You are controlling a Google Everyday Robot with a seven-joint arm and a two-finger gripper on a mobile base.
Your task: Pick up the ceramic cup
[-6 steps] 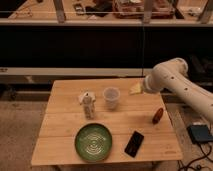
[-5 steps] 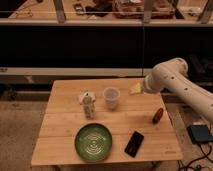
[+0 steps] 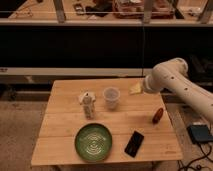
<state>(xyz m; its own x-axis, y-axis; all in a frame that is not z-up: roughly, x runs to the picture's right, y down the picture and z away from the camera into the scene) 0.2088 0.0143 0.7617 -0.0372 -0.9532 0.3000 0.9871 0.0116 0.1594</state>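
- The gripper hangs over the rear right part of the table; whether it is open or closed cannot be told.
- The ceramic cup stands upright near it, to the left in view and untouched, beside a white bottle.

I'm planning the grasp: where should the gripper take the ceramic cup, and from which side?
Probably across the wide rim of the ceramic cup, from above: it stands upright, mouth open, and tapers downward. The gripper hangs above the table's far side beside the cup; the white container stands close on the other side.
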